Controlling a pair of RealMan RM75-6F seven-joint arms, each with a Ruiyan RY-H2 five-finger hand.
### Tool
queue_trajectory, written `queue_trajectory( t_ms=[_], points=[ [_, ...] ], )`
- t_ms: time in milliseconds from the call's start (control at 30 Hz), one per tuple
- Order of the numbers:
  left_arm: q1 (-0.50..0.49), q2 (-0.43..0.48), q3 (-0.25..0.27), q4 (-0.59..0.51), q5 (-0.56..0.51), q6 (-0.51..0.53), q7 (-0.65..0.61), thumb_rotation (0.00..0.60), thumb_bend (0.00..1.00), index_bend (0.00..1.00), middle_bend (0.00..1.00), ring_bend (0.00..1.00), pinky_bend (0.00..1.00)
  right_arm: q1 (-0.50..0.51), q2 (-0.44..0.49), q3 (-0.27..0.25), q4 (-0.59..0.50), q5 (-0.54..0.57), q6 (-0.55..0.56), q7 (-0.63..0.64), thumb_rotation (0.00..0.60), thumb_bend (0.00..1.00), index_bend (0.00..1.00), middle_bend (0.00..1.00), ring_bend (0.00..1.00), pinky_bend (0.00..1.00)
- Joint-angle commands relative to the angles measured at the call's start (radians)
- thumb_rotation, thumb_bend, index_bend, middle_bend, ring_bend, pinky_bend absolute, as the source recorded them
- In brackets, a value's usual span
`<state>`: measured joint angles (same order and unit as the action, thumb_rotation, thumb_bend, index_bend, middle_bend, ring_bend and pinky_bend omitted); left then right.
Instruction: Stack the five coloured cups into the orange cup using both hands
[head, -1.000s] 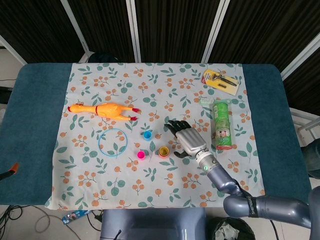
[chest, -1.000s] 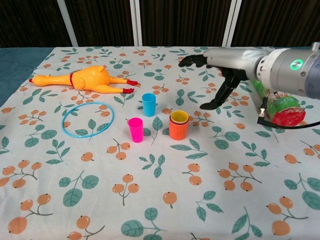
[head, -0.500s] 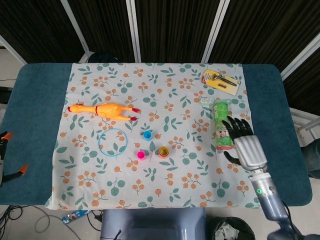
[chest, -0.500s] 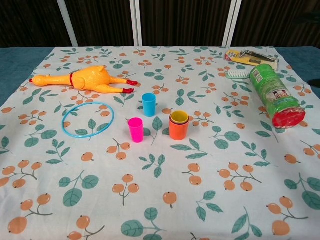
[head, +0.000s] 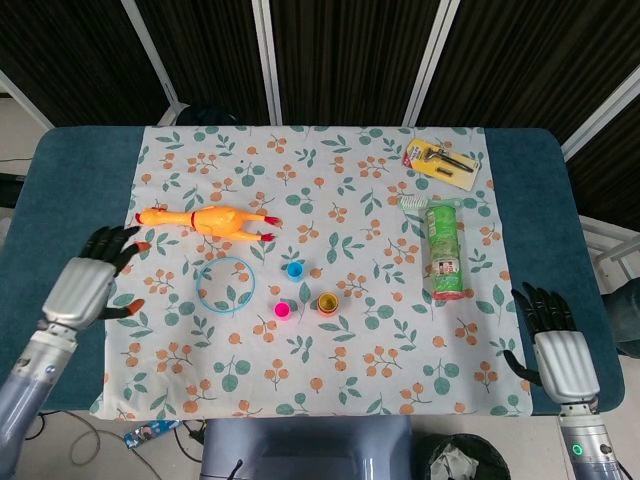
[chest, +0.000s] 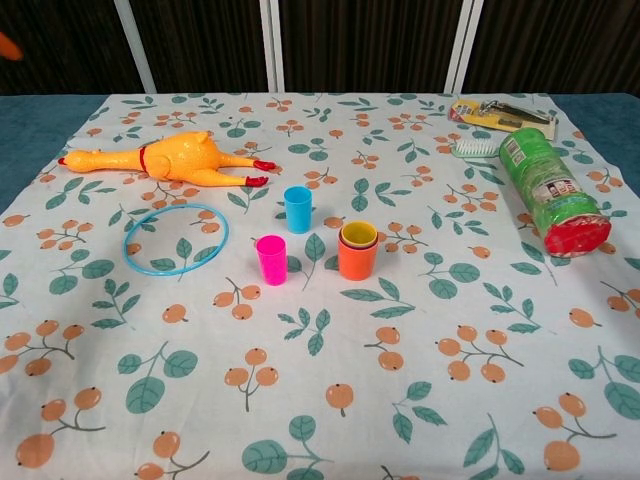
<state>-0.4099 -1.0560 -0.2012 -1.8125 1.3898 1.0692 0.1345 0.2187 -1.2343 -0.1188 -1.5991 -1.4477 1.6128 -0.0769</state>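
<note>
The orange cup (chest: 357, 259) stands upright on the flowered cloth (chest: 320, 400), well away from both my hands, between them and nearer the middle of the table. Cups already sit nested in it: a yellow rim (chest: 358, 234) shows at the top, with a pinkish edge just under it; how many are inside I cannot tell. The pink cup (chest: 271, 260) stands just beside it on my left-hand side, apart from it, and the blue cup (chest: 298, 209) stands a little beyond the pink one. All look like smooth plastic, tapered.

Only the head view shows both my hands. My left hand (head: 88, 287) hovers at the cloth's left edge, fingers spread, holding nothing. My right hand (head: 555, 345) is at the cloth's right edge over the blue table (head: 545, 170), fingers apart and empty, its wrist cut off by the frame's bottom.

Near my left hand lie a rubber chicken (chest: 165, 161) and a thin blue ring (chest: 176, 238). Nearer my right hand a green bottle (chest: 548, 190) lies on its side; beyond it are a brush (chest: 473, 147) and a yellow card holding tools (head: 441, 164), too small to make out.
</note>
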Motion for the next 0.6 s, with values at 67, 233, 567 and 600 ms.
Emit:
queue_trajectory(
  t_ms=[67,233,567,600],
  points=[
    [-0.192,-0.079,-0.077,-0.009,-0.095,-0.183,0.104,0.6,0.17,0.24,0.04,0.0,0.0,-0.007,-0.009,0.016,0.016,0.008,-0.017,0.012,0.6,0.34,0.05,0.0,0.0,0.08],
    [-0.351,-0.24,-0.11,0.062,-0.24,-0.276,0.244,0.6,0.17,0.25,0.04,0.0,0.0,-0.019,-0.022,0.038,0.026,0.018,-0.018,-0.014,0.6,0.34,0.05,0.0,0.0,0.08],
    [-0.546,-0.514,-0.104,0.226,-0.511,-0.223,0.524,0.6,0.17,0.26,0.04,0.0,0.0,-0.039,-0.029,0.072,0.03,0.036,-0.028,-0.022,0.6,0.34,0.05,0.0,0.0,0.08],
    [-0.56,-0.535,-0.103,0.239,-0.534,-0.212,0.544,0.6,0.17,0.26,0.04,0.0,0.0,-0.039,-0.029,0.074,0.03,0.037,-0.031,-0.021,0.6,0.34,0.05,0.0,0.0,0.08]
  ],
)
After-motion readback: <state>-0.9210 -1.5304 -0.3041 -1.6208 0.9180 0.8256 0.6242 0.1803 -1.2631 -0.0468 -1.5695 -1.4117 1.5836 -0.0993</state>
